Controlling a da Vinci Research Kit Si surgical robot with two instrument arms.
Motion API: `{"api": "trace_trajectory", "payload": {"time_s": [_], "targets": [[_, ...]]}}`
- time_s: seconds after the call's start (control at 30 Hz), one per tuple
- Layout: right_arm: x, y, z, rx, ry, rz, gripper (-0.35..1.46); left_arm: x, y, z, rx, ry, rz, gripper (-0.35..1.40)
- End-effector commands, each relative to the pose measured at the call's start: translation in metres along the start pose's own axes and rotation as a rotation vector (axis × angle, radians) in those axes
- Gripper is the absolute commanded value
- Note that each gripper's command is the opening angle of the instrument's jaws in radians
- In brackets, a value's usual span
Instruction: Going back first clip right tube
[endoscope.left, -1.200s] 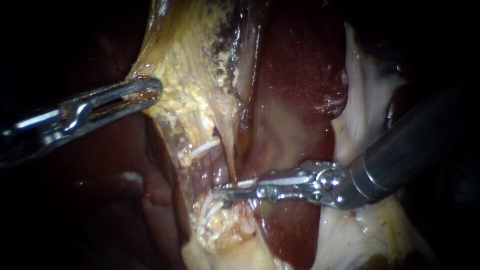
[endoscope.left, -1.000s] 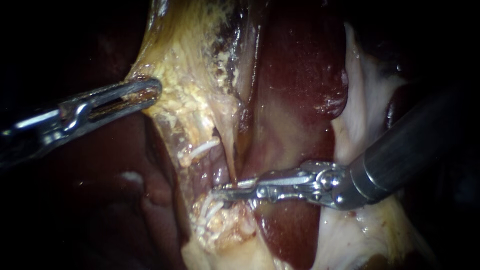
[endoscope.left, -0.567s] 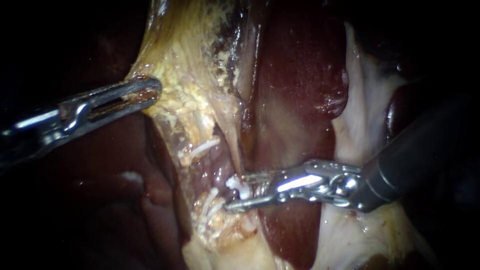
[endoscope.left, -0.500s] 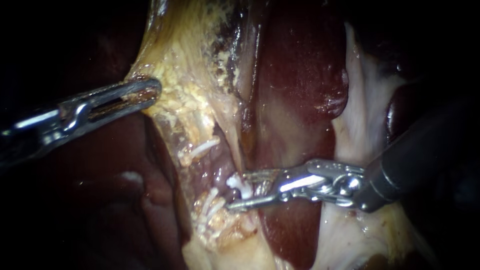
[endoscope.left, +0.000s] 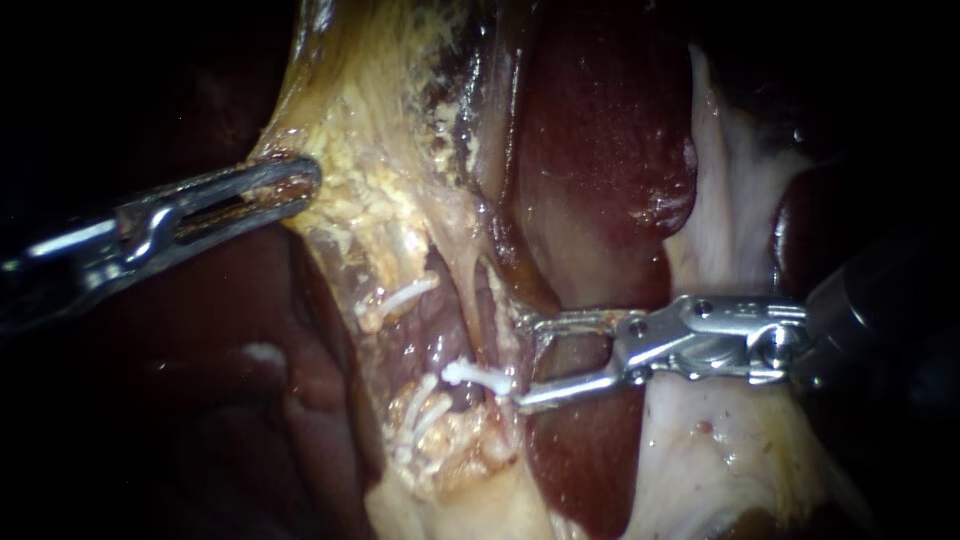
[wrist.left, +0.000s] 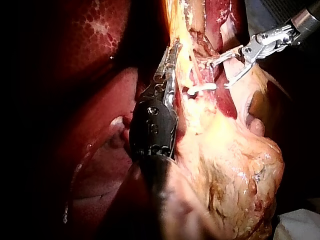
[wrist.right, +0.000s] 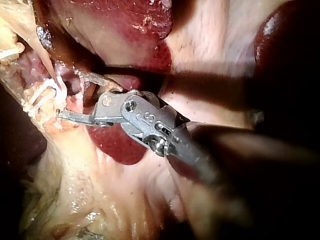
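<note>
A white clip (endoscope.left: 473, 377) sits across a thin pale tube (endoscope.left: 487, 305) below the yellowish gallbladder tissue (endoscope.left: 380, 190). Just right of that clip my right instrument (endoscope.left: 522, 362) holds its jaws open with nothing between them. The left wrist view shows the same clip (wrist.left: 201, 88) short of the open right instrument (wrist.left: 231, 64). In the right wrist view the clip (wrist.right: 58, 89) lies just ahead of the spread jaws of the right instrument (wrist.right: 74, 95). My left instrument (endoscope.left: 300, 185) is shut on the gallbladder's left edge, pulling it sideways; its jaws (wrist.left: 169, 65) lie along the tissue.
Dark red liver (endoscope.left: 600, 140) fills the middle and left. Pale membrane (endoscope.left: 725, 210) lies under the right shaft. Another white clip (endoscope.left: 400, 298) sits higher on the left strand, and several white clip ends (endoscope.left: 420, 415) cluster in fatty tissue below.
My right instrument's jaws have opened, left the white clip on the tube, and drawn back to the right. The left instrument has kept its hold and place.
</note>
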Motion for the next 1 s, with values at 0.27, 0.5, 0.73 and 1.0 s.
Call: {"api": "trace_trajectory", "payload": {"time_s": [0.27, 0.5, 0.73, 1.0], "targets": [[0.0028, -0.0005, -0.0029, 0.018, 0.016, -0.107, 0.60, 0.0001, 0.0000, 0.0001, -0.001, 0.000, 0.000, -0.35], [0.0055, -0.0010, -0.0053, 0.000, 0.036, -0.219, 0.60, 0.0001, 0.0000, 0.0001, -0.001, 0.000, 0.000, -0.35], [0.0064, -0.0013, -0.0057, -0.002, 0.051, -0.260, 0.60, 0.0010, 0.0002, 0.0009, -0.004, -0.005, 0.004, -0.35], [0.0064, -0.0014, -0.0057, -0.002, 0.051, -0.272, 0.60, 0.0034, 0.0013, 0.0033, -0.018, 0.013, 0.025, -0.35]]}}
